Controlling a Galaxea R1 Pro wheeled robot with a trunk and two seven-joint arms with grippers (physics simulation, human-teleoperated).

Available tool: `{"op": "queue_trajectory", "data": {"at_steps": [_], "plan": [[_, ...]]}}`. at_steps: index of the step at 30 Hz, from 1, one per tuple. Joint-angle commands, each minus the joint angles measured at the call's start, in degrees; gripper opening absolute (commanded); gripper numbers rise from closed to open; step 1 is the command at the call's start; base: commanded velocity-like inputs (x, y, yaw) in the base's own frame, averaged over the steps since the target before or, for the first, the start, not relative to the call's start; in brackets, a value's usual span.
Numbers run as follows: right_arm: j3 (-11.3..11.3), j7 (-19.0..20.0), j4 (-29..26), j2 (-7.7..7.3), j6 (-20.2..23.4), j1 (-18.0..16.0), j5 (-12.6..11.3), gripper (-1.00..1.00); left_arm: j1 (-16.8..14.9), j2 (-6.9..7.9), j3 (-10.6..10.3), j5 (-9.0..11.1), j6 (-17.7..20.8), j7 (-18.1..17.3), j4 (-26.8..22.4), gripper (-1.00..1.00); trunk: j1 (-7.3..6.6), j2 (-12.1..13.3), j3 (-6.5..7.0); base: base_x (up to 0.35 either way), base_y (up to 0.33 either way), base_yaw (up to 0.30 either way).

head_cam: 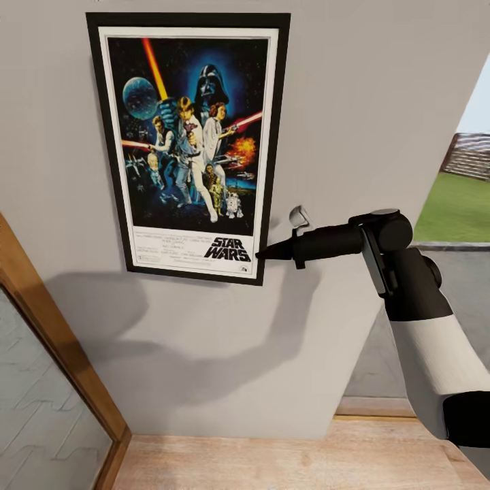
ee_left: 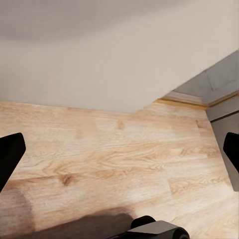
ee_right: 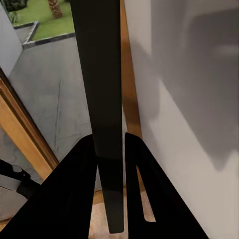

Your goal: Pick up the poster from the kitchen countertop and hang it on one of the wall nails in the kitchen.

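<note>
Nearest, we see light wooden plank flooring (ee_left: 114, 159) beneath the left claw (ee_left: 119, 159), whose dark fingers (ee_left: 10, 157) stand wide apart, holding nothing. Farther, the right claw (head_cam: 262, 253), on a black-and-white arm (head_cam: 422, 327), has its fingers (ee_right: 74, 199) closed on the lower right edge of the black-framed, white-bordered Star Wars poster (head_cam: 187, 143), seen edge-on in the right wrist view. The poster is upright just in front of the plain grey wall (head_cam: 367, 102). At far right we see a green lawn (head_cam: 456, 204); at near left, a wood-framed glass panel (head_cam: 41, 381).
</note>
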Motion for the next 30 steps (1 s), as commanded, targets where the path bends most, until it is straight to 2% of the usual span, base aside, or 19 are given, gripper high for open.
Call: {"op": "queue_trajectory", "data": {"at_steps": [1, 30], "plan": [[0.1, 0.3, 0.0, -0.03, 0.7, -0.1, 0.1, -1.00, 0.0, 0.01, -0.5, 0.4, -0.3, -0.1, 0.0, 1.00, 0.03, -0.1, -0.13, -0.020, 0.000, 0.000], [0.0, 0.2, -0.2, 0.12, 0.8, -0.6, 0.1, -1.00, 0.0, 0.01, -0.5, 0.4, -0.3, -0.1, 0.0, 1.00, 0.03, -0.1, -0.13, -0.002, 0.000, 0.000]]}}
